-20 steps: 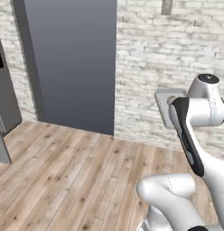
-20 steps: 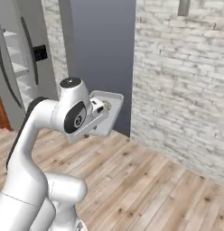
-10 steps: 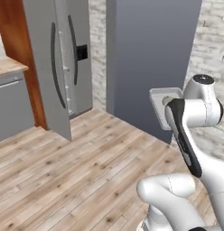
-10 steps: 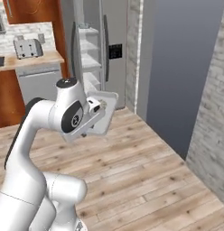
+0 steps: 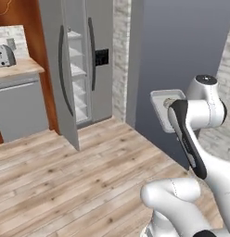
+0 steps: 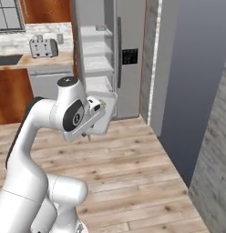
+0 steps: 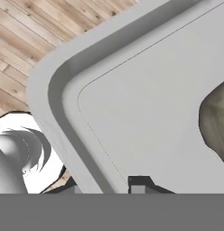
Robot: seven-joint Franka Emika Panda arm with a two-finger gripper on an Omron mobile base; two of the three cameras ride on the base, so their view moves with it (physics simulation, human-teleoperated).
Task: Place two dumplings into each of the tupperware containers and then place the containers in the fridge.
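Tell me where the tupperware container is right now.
The tupperware container is held up at the claw, above the wooden floor; in the right base view it sits before the open fridge.

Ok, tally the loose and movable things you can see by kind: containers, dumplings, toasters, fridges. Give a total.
Containers: 2, the tray held in the gripper and one on the fridge's top shelf
Dumplings: 1 in view, on the tray's floor
Toasters: 1, on the counter
Fridges: 1, door open
Total: 5
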